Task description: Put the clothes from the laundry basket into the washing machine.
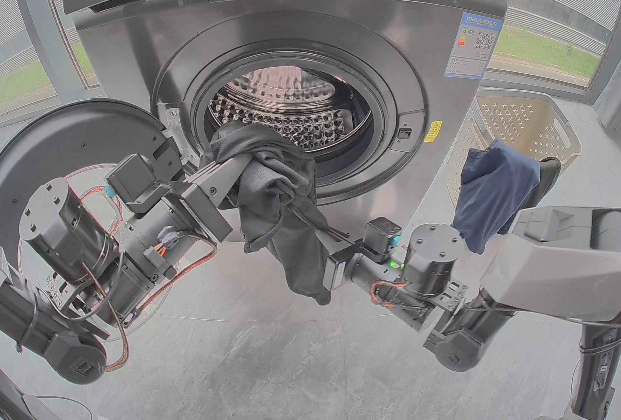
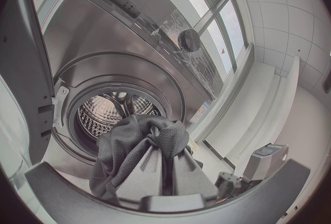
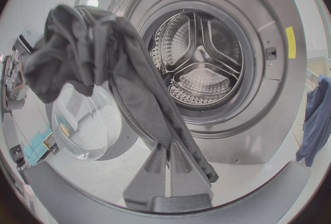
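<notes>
Head view: I have the left gripper (image 1: 239, 167) and right gripper (image 3: 168, 147) both clamped on a dark garment (image 1: 278, 195) just before the washing machine (image 1: 401, 52) opening.

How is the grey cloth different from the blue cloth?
The grey cloth hangs before the washing machine opening, pinched by the left pincer and right pincer; the blue cloth drapes over the laundry basket, untouched. The grey cloth looks meshy and dark; the blue cloth looks smooth. Both are outside the drum.
</notes>
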You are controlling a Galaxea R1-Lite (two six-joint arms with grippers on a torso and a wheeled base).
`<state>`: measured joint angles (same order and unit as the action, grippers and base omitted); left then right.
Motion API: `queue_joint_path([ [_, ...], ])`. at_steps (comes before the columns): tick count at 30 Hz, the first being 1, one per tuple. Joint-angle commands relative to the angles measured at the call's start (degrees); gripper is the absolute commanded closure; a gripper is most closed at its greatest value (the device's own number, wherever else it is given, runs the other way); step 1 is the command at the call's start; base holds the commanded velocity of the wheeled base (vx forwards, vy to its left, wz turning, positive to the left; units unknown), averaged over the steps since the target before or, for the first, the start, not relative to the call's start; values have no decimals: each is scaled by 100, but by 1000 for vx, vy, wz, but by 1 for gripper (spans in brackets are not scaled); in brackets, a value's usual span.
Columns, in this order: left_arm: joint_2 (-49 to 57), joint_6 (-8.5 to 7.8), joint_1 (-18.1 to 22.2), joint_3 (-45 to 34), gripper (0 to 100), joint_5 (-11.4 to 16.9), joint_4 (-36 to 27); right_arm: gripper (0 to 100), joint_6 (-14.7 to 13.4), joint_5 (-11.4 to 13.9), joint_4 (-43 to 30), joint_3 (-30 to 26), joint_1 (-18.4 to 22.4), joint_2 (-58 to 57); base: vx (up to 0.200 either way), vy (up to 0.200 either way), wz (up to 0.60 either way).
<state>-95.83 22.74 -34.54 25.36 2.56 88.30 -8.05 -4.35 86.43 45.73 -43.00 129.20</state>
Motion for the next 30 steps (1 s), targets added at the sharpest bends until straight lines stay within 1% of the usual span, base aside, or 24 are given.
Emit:
queue_joint_path([
  [1,-50,12,114,13,100,-1,-5,100,-13,-13,-39,-890,125,-1125,0,0,0],
  [6,-50,12,114,13,100,-10,-5,100,-13,-13,-47,-1330,397,-1415,0,0,0],
  [10,-50,12,123,-13,100,-19,-5,100,-30,-13,-12,-1453,432,-1476,0,0,0],
  [13,-50,20,114,-4,100,-63,-5,100,-48,-13,5,-1435,415,-1494,0,0,0],
  [20,-32,20,96,4,100,-63,-5,100,-48,-4,5,-1444,397,-1423,0,0,0],
  [25,29,20,52,13,100,-63,3,100,-22,13,14,-1286,371,-993,0,0,0],
  [28,38,20,35,13,100,-63,3,100,-13,22,32,-1101,353,-589,0,0,0],
  [29,38,20,35,13,100,-63,3,0,-13,22,40,-960,336,-404,0,0,0],
  [30,38,20,35,13,100,-63,3,0,-13,22,40,-899,327,-342,0,0,0],
])
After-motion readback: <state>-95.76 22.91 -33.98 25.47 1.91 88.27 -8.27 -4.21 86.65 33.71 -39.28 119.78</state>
